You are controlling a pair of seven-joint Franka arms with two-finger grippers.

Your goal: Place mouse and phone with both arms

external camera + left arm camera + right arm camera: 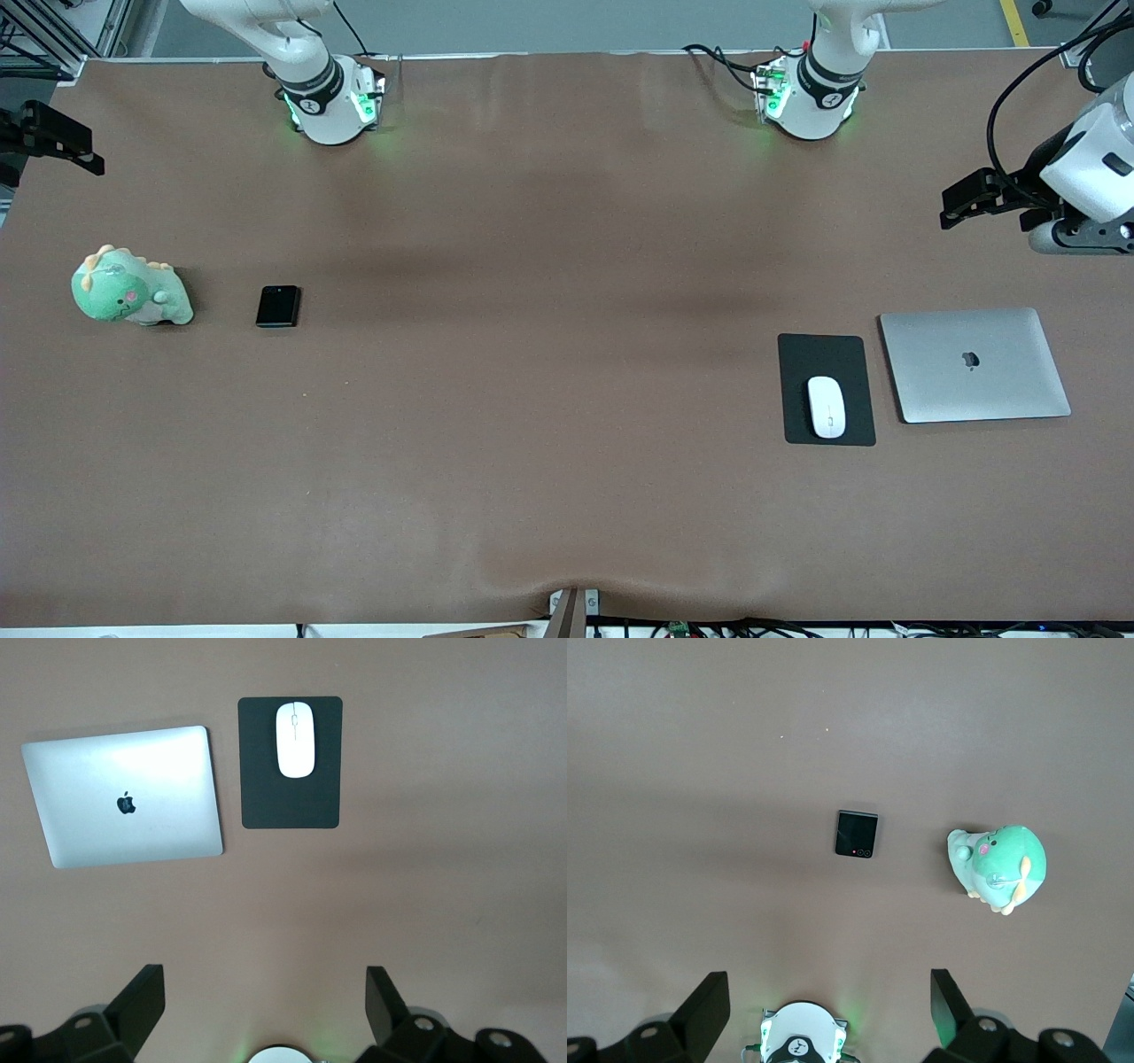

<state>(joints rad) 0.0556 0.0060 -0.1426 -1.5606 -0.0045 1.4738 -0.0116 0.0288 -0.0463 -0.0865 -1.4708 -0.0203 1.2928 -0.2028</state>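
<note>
The white mouse lies on a matte black pad toward the left arm's end of the table; it also shows in the left wrist view. The glossy black phone lies flat on the table toward the right arm's end and shows in the right wrist view. My left gripper hangs high over the left arm's end of the table, open and empty. My right gripper hangs high over the right arm's end, open and empty.
A closed silver laptop lies beside the pad, toward the left arm's end. A green plush dinosaur sits beside the phone, toward the right arm's end. The brown table spans the view.
</note>
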